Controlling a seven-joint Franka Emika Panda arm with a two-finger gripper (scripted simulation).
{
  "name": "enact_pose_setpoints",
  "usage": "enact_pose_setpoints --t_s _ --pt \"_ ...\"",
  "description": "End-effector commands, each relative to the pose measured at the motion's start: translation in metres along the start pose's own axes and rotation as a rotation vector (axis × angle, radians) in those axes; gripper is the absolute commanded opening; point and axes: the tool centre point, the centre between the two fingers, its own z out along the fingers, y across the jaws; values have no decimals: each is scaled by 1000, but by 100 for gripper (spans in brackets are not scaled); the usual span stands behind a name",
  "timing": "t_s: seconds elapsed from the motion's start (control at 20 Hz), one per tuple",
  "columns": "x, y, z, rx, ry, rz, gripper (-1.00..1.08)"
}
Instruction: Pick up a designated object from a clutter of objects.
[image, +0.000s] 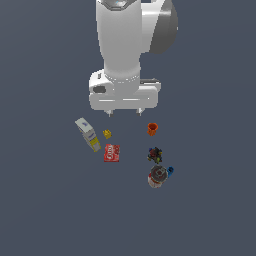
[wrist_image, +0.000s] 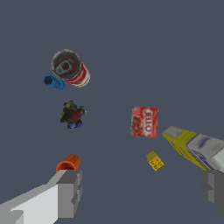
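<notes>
The white arm (image: 131, 45) hangs over the dark grey bench (image: 45, 210), its hand (image: 124, 113) released, the two fingers spread wide with nothing between them and held above the clutter.

Longest among the things is the white-and-yellow carton (image: 87, 134), lying flat just off the hand toward the exterior view's left; in the wrist view its white end reaches close to one finger (wrist_image: 213, 189) without touching it. The round grey-and-red can (image: 157, 176) sits farthest from the hand, toward the exterior view's right. The flat red packet (image: 111, 153) with white lettering lies below the hand, near the carton's yellow end. The orange cup (image: 152, 129) lies just beside the other finger (wrist_image: 68, 192). The dark multicoloured lump (image: 155, 154), too blurred to identify, rests between cup and can. The small blue piece (image: 170, 171) seems to touch the can. The tiny yellow block (image: 107, 133) sits near the hand, between carton and packet.
</notes>
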Motion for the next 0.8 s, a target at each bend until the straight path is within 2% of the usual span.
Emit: enact_pose_setpoints --t_s 0.0,0.75 --pt "0 5 2 0 1 -21 100" --pt "-8 61 29 -3 18 -249 100"
